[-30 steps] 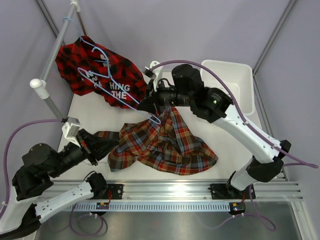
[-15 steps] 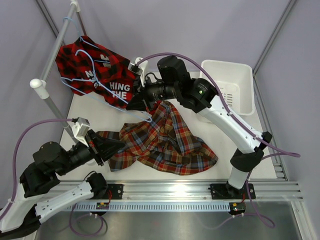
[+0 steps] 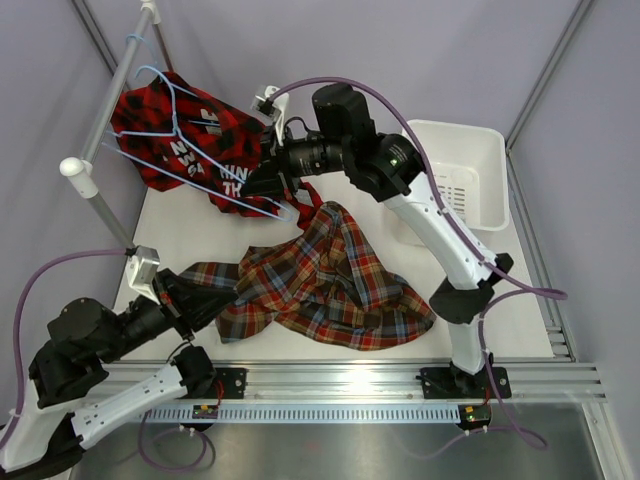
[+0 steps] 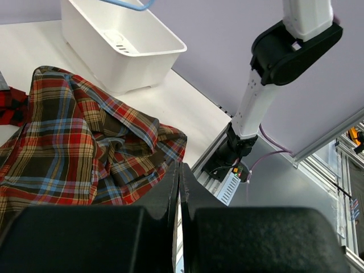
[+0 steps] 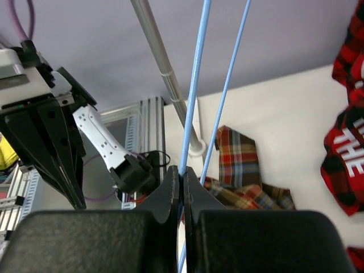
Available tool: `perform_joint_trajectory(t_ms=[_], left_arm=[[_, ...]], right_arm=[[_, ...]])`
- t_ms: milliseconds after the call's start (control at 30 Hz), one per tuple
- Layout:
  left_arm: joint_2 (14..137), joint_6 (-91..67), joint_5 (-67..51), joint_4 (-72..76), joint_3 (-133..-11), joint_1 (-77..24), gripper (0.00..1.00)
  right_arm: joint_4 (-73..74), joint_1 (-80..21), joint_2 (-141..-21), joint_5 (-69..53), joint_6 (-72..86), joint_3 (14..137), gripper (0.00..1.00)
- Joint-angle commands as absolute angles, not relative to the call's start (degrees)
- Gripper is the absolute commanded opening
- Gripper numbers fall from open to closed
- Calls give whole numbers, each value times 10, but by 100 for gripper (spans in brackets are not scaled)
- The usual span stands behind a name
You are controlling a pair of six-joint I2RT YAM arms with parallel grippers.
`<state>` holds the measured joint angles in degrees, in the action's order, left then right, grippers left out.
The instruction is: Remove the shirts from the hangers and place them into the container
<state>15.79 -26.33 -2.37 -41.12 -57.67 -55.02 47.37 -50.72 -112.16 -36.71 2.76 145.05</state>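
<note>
While right fingers [image 5: 168, 193] pinch a hanger [image 5: 193, 102] beside the rack pole [image 5: 156, 51], left fingers [image 4: 169, 187] rest closed.

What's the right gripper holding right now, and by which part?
The right gripper is shut on a light-blue wire hanger, pinching it near the corner where two of its wires converge.

The white table [image 3: 200, 225] lies beneath the right claw [image 3: 288, 208] and the left claw [image 3: 236, 289]. A clothes rack stands to the left of the right claw, its grey pole [image 3: 110, 95] ending in a white round cap [image 3: 75, 168]. An aluminium rail [image 3: 350, 380] runs along the table's near edge, in front of the left claw. Lavender walls [image 3: 350, 60] rise beyond the right claw.
</note>
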Motion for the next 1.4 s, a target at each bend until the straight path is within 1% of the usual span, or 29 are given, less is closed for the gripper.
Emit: perform_joint_trajectory(t_ms=[0,67,133,167,200,267,300,333,367,400,467,500,600,633,700,733,833,867,900,967,1167,1267,1367], left_arm=[[169,-264,-21,-421,-600,-552,0],[175,-265,-23,-425,-605,-552,0],[177,-266,-25,-425,-605,-552,0],[177,-267,-26,-423,-603,-552,7],[176,-267,-25,-419,-600,-552,12],[175,-267,-25,-414,-599,-552,16],[176,-267,-25,-410,-598,-552,26],[178,-266,-24,-406,-599,-552,38],[180,-266,-24,-406,-599,-552,38],[181,-265,-32,-398,-598,-552,43],[186,-262,-40,-388,-596,-552,48],[191,-259,-50,-389,-599,-553,54],[210,-251,-56,-417,-620,-552,62],[214,-247,-58,-423,-625,-552,67],[220,-243,-72,-427,-634,-552,70],[220,-237,-79,-424,-634,-552,82],[213,-229,-120,-400,-617,-552,82],[211,-230,-127,-389,-612,-552,84],[209,-229,-141,-385,-599,-552,97],[204,-232,-147,-380,-586,-552,99],[188,-235,-163,-366,-563,-552,99],[181,-236,-156,-366,-563,-552,99],[174,-242,-113,-363,-562,-552,99]], right_arm=[[496,-497,-1171,-444,39,1530,0],[480,-496,-1194,-466,59,1543,0],[448,-495,-1200,-473,67,1527,0],[441,-495,-1201,-473,70,1524,0],[433,-496,-1203,-473,70,1521,0],[424,-495,-1212,-475,72,1521,0],[415,-495,-1219,-477,71,1525,0],[410,-495,-1223,-483,67,1534,0],[410,-495,-1228,-484,66,1534,0],[402,-495,-1232,-484,66,1544,0],[376,-495,-1241,-498,62,1547,0],[367,-495,-1244,-499,63,1548,0],[324,-492,-1264,-523,82,1555,0],[307,-490,-1276,-544,92,1557,0],[278,-488,-1301,-561,112,1570,0],[269,-488,-1308,-569,116,1575,0],[237,-484,-1329,-603,136,1584,0],[216,-479,-1332,-608,150,1584,0],[209,-477,-1338,-613,156,1583,0],[188,-471,-1343,-632,170,1585,0],[121,-466,-1361,-682,218,1593,0],[95,-465,-1372,-698,243,1598,0],[114,-466,-1369,-683,228,1582,0]])
